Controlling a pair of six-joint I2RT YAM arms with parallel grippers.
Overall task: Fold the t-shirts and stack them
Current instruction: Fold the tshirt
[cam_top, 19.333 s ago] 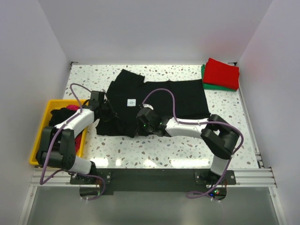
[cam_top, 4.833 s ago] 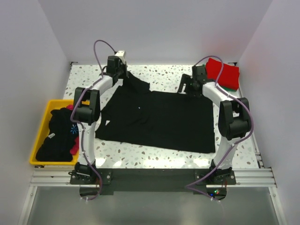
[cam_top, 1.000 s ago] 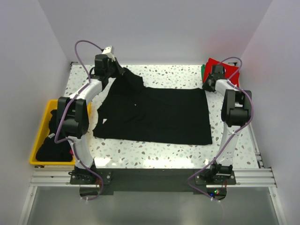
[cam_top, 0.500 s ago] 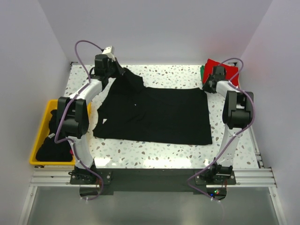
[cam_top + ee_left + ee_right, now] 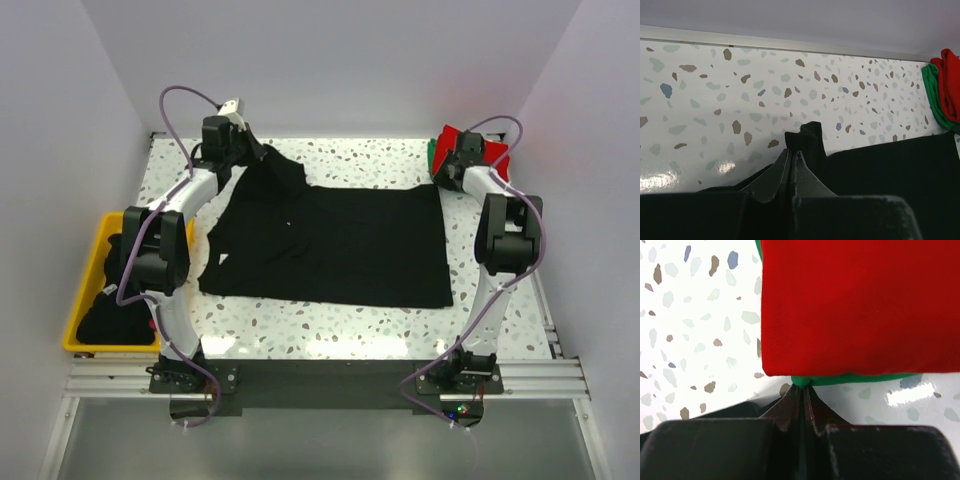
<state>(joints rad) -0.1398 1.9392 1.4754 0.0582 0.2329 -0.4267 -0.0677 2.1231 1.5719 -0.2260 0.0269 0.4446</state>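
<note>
A black t-shirt lies spread flat across the middle of the table. My left gripper is at the far left, shut on a raised fold of its cloth. At the far right a folded red t-shirt rests on a folded green t-shirt. My right gripper is shut, and its tips press against the green edge under the red one. Black cloth runs under that gripper at the lower left. I cannot tell whether any cloth sits between its fingers.
A yellow bin holding dark clothes sits off the table's left edge. White walls close in the far and side edges. The red and green stack takes up the far right corner.
The right gripper has closed and shifted a long way right and back against the stack. The black shirt's far right corner moved a little with it. The left arm has moved up and to the far left.
</note>
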